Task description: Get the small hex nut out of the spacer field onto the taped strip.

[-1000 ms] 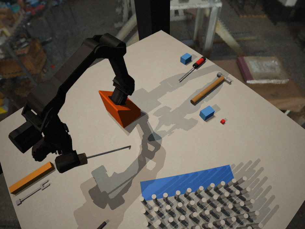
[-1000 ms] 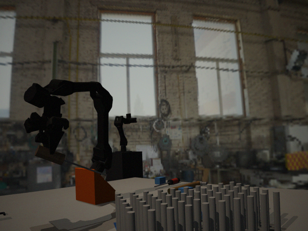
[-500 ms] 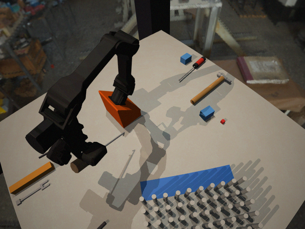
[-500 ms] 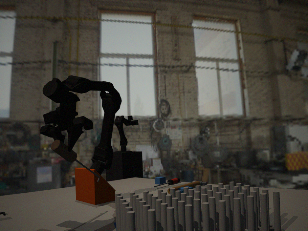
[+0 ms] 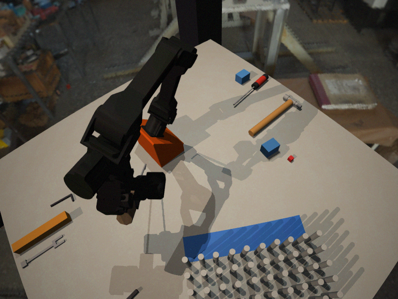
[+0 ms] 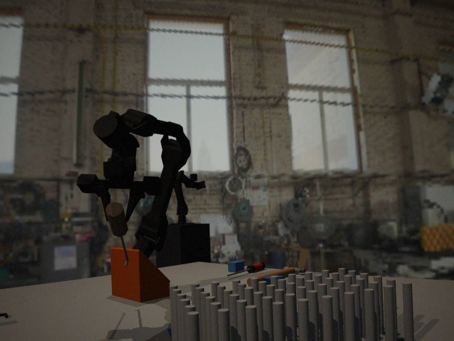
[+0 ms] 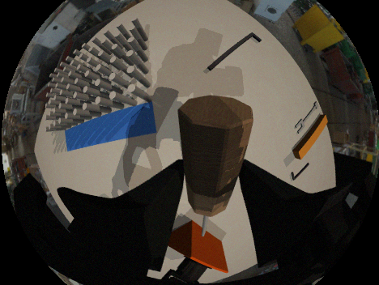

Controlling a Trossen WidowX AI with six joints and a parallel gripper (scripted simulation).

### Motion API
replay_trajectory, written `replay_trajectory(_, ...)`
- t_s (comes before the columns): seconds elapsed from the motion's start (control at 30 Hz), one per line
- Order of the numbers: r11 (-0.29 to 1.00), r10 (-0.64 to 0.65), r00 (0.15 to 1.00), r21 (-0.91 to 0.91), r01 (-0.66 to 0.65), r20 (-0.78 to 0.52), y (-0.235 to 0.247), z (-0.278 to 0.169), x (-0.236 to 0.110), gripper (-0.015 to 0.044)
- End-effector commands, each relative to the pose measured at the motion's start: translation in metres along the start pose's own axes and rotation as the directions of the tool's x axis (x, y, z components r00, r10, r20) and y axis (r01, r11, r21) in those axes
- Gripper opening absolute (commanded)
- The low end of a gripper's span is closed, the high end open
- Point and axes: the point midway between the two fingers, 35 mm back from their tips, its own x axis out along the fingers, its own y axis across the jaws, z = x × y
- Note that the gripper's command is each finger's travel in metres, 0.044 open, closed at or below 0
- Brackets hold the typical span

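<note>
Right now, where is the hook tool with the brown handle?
In the exterior view the hook tool hangs shaft-down in the gripper, raised off the table, left of the spacers, its hooked tip in front of the orange wedge.

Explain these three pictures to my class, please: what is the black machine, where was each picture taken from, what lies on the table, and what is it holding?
The black machine is a jointed robot arm ending in a two-fingered claw. One picture looks down from above, one looks across the table from the side, and the round one comes from a camera at the arm's wrist.

The claw is shut on a brown-handled hook tool, its thin rod hanging down in the air.

On the table stand many grey spacers with a blue taped strip in front. Around them lie an orange wedge, a hammer, a screwdriver, two blue cubes, a small red cube, an orange bar, a wrench and a bent key. The nut is not visible.
</note>
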Motion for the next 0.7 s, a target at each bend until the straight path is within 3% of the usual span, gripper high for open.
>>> replay_trajectory(0.0,0.992,-0.016,1.0,-0.126,0.015,-0.003,0.012,-0.002,-0.002,0.0)
replay_trajectory(0.33,0.895,-0.039,0.999,-0.446,0.031,-0.009,0.045,-0.011,-0.007,0.0)
replay_trajectory(0.67,0.698,-0.06,0.998,-0.715,0.034,-0.011,0.078,-0.023,-0.011,0.0)
